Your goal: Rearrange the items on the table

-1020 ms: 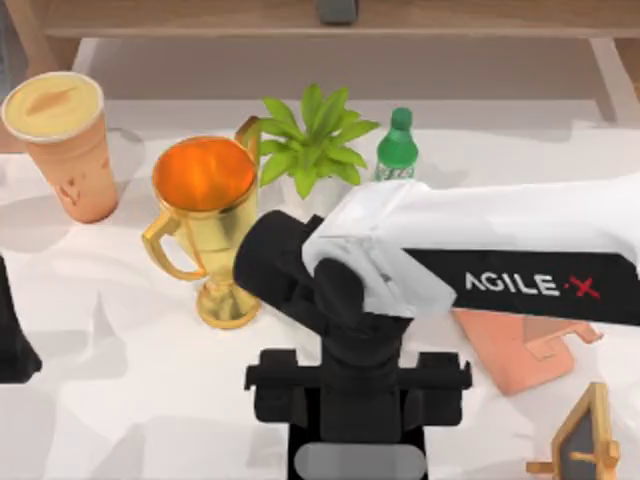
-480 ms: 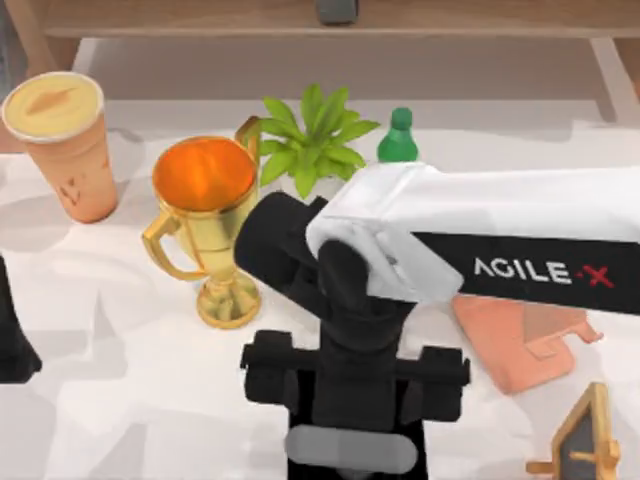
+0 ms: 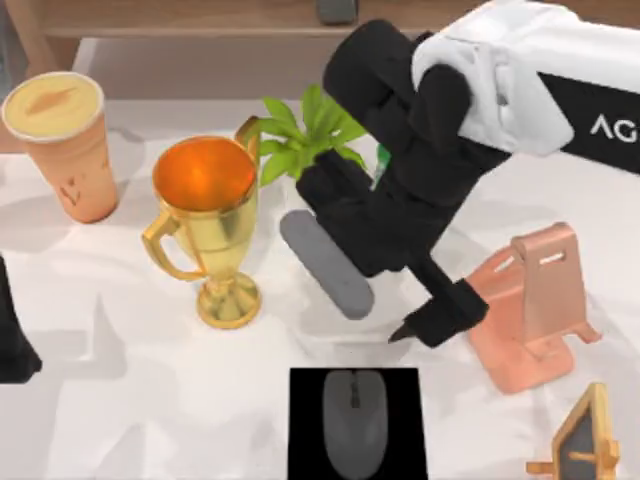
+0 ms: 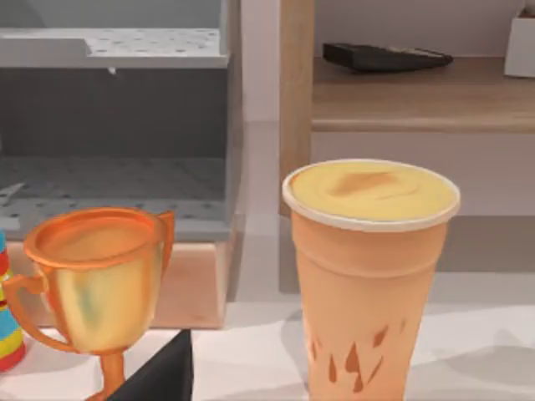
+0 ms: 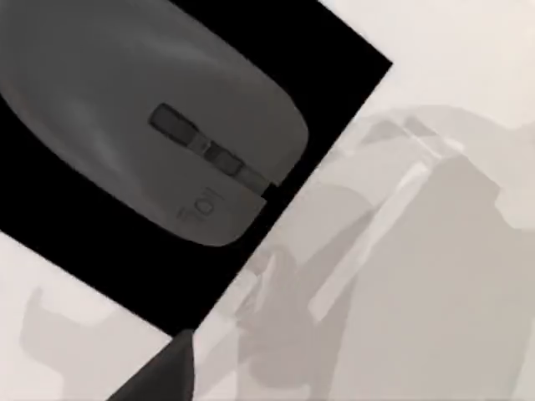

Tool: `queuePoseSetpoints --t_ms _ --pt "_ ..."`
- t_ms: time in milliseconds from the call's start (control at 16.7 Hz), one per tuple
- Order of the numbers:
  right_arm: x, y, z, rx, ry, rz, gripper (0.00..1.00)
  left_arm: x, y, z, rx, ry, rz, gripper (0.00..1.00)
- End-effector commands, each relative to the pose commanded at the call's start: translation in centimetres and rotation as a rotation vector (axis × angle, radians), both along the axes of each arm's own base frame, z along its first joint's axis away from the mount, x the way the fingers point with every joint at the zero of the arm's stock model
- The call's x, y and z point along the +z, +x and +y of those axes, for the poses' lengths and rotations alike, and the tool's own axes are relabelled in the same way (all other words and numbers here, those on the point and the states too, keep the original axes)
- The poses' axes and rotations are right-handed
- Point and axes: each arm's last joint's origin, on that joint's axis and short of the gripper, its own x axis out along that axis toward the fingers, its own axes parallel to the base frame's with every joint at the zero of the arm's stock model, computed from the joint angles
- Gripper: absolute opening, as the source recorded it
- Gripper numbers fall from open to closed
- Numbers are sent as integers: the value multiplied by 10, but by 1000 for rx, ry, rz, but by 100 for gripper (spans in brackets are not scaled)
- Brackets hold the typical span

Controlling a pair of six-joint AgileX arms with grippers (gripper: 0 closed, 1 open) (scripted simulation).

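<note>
A grey mouse [image 3: 352, 420] lies free on a small black pad [image 3: 305, 440] at the front middle of the white table [image 3: 130, 400]. My right gripper [image 3: 425, 325] hangs tilted above and behind the pad, open and holding nothing. The right wrist view looks down on the mouse [image 5: 159, 109] and the pad [image 5: 318, 50], with one fingertip [image 5: 159, 376] at the picture's edge. A tall orange cup [image 3: 65, 140] with a cream lid stands at the back left, also in the left wrist view [image 4: 368, 267]. My left gripper [image 3: 12, 345] is parked at the left edge, open.
A gold trophy [image 3: 205, 225] stands left of centre, with a potted plant [image 3: 305, 135] behind it. A salmon stand [image 3: 530, 310] sits to the right of the pad. A small wooden frame [image 3: 585, 440] is at the front right. A shelf runs along the back.
My right arm has risen from over the black pad and swung toward the back right. This uncovers the mouse on the pad and the salmon stand. The left arm has not moved.
</note>
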Motion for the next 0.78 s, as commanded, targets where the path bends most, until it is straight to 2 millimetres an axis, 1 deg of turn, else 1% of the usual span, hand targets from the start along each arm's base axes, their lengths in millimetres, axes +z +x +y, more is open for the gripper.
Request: queuePoseSetpoints --t_ms 60,180,300,420,540,600,660,780 --pt "10 12 -14 -149 35 22 100 0 0 0 0 0 0 100" --pt "28 36 -48 -461 100 73 100 0 0 0 0 0 0 100" --pt "40 57 -90 -777 153 127 100 0 0 0 0 0 0 100" --pt "44 75 -141 -1092 183 181 100 0 0 0 0 0 0 100" --pt "36 86 -198 -1404 178 236 100 0 0 0 0 0 0 100" --pt "28 87 -228 -1557 164 263 100 0 0 0 0 0 0 100" --pt "20 86 -257 -1706 146 289 100 0 0 0 0 0 0 100" --pt "2 76 -315 -1989 102 332 100 0 0 0 0 0 0 100"
